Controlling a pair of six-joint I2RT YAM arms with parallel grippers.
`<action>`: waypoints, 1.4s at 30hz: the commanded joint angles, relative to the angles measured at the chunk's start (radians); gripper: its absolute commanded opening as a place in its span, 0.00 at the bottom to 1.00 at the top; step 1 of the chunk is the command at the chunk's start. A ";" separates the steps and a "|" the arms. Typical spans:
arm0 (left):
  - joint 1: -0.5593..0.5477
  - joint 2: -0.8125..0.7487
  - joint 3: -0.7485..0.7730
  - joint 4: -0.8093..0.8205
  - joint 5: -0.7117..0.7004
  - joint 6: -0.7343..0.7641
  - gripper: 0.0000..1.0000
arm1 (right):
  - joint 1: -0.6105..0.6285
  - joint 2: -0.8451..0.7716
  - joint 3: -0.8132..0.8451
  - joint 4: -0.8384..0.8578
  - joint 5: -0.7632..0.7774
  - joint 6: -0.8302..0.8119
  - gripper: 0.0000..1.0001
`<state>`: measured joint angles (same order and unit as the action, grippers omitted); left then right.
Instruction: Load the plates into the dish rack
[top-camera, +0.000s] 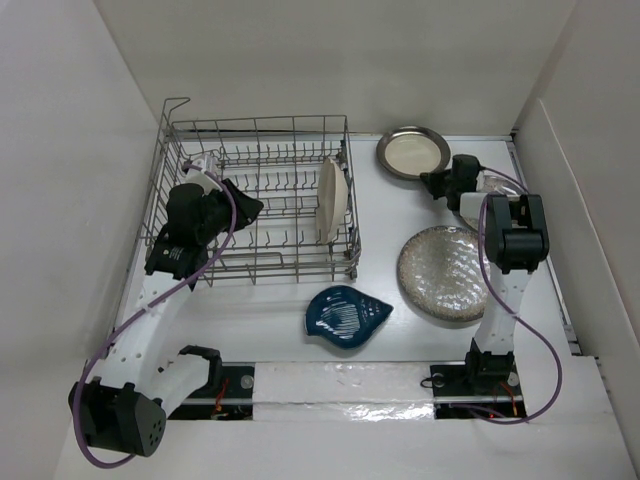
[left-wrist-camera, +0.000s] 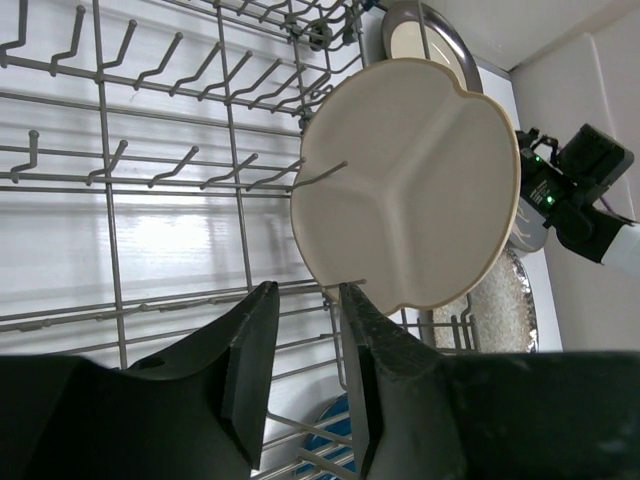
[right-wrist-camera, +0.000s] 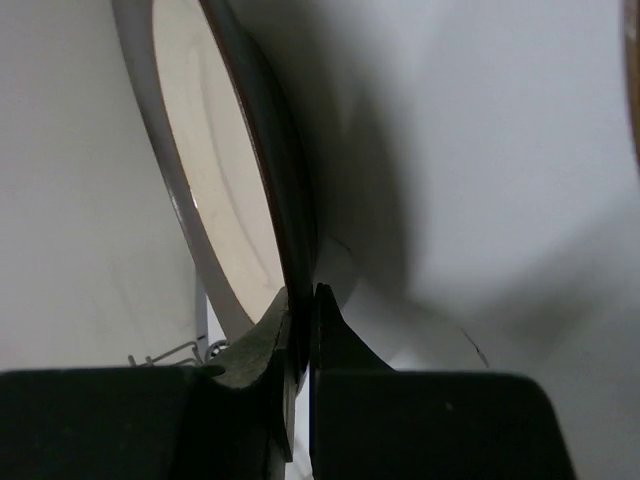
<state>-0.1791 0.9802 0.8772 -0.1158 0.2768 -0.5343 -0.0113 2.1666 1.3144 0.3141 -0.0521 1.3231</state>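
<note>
The dish rack (top-camera: 200, 135) stands at the back left. The cream three-compartment plate (top-camera: 330, 200) stands upright between tines at its right end and also shows in the left wrist view (left-wrist-camera: 410, 180). My left gripper (top-camera: 243, 207) is open and empty above the rack's left part (left-wrist-camera: 305, 292). My right gripper (top-camera: 432, 183) is shut on the near rim of the metal-rimmed cream plate (top-camera: 412, 152), with the rim pinched between its fingers (right-wrist-camera: 302, 295). The speckled plate (top-camera: 445, 272) and the blue shell dish (top-camera: 345, 315) lie flat on the table. The grey floral plate is mostly hidden under my right arm.
White walls enclose the table on the left, back and right. The rack's raised wire sides and upright tines (left-wrist-camera: 170, 170) are below my left gripper. My right arm reaches over the speckled plate's right side.
</note>
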 joint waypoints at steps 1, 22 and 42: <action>0.006 -0.031 0.019 0.015 -0.030 0.034 0.28 | 0.008 -0.017 -0.044 0.160 -0.009 0.048 0.00; 0.006 -0.037 0.063 0.039 0.048 0.034 0.30 | 0.296 -0.760 0.228 -0.311 0.539 -0.771 0.00; 0.006 -0.152 0.045 0.212 0.073 -0.121 0.69 | 0.691 -0.723 0.359 -0.271 0.290 -0.702 0.00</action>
<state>-0.1791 0.8227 0.9169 -0.0063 0.3458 -0.6003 0.6914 1.4773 1.6661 -0.2096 0.3710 0.5083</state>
